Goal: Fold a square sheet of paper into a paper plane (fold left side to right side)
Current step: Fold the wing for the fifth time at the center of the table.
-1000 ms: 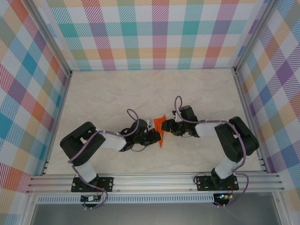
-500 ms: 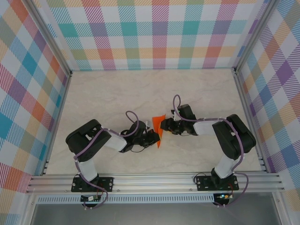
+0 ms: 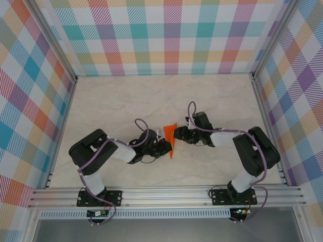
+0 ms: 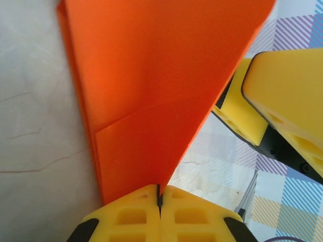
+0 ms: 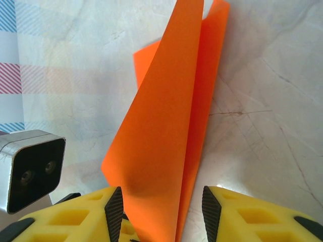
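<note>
Orange paper plane [image 3: 171, 137] at mid-tabletop, between the two arms, tilted up on edge over the pale marbled tabletop [image 3: 126, 101]. Folded into a narrow pointed wedge with creased layers. One flap edge crosses its face in left wrist view [image 4: 151, 91].

Left pincer [image 3: 167, 147] sits at the near, narrow end of the plane. Left wrist view: pincer [image 4: 159, 194] clenched, yellow fingertips pressed together, the paper's tip pinched in the seam.

Right pincer [image 3: 177, 135] at the plane's right side, a little further from the bases. Right wrist view: pincer [image 5: 159, 201] released, jaws apart and straddling the paper [image 5: 171, 136]. Two layers splay into a V between them, with a bare gap between paper and one finger. Whether the other finger touches the sheet: cannot tell. Its yellow fingers [image 4: 282, 91] show just beside the plane's slanted edge in left wrist view.

Small silver camera box [image 5: 33, 169] at lower left of right wrist view. Plaid walls [image 3: 171, 35] on three sides
</note>
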Robot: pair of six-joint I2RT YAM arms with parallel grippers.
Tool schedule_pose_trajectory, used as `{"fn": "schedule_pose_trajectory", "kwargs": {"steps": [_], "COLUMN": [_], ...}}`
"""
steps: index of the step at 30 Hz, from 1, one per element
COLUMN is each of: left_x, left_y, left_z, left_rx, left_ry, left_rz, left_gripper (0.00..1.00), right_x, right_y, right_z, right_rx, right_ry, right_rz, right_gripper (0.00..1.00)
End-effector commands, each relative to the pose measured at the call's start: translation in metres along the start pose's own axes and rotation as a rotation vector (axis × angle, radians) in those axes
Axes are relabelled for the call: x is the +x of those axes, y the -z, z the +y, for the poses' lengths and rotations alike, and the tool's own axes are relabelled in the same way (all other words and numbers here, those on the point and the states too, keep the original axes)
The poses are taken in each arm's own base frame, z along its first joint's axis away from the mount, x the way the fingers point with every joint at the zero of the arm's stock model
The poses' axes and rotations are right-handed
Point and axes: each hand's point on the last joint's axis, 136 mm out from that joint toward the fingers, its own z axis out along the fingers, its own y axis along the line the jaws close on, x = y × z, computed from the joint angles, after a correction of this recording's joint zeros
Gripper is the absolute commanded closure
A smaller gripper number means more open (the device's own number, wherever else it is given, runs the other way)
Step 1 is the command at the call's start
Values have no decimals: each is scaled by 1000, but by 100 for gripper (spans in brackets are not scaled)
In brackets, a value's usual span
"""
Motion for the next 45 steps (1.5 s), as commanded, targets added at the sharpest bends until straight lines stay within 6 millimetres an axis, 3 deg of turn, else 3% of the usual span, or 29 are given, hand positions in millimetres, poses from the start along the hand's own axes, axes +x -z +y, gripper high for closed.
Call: {"fn": "schedule_pose_trajectory", "kwargs": {"steps": [1, 8, 24, 45], "left_x": [-9, -10, -8, -9], "left_y": [11, 14, 12, 19], "left_z": [-11, -7, 1, 3], "left_rx": [27, 16, 1, -14], "left_ry": [-11, -7, 3, -1], "left_rz": [-28, -36, -30, -43], "left_gripper": [100, 100, 100, 77], "right_x": [1, 3, 4, 13], "right_y": [6, -5, -25, -30], "right_z": [6, 15, 0, -15], "right_rx": [-9, -43, 3, 51], "right_ry": [38, 40, -4, -18], "right_rz": [-12, 26, 47, 81], "right_gripper": [53, 53, 57, 58]}}
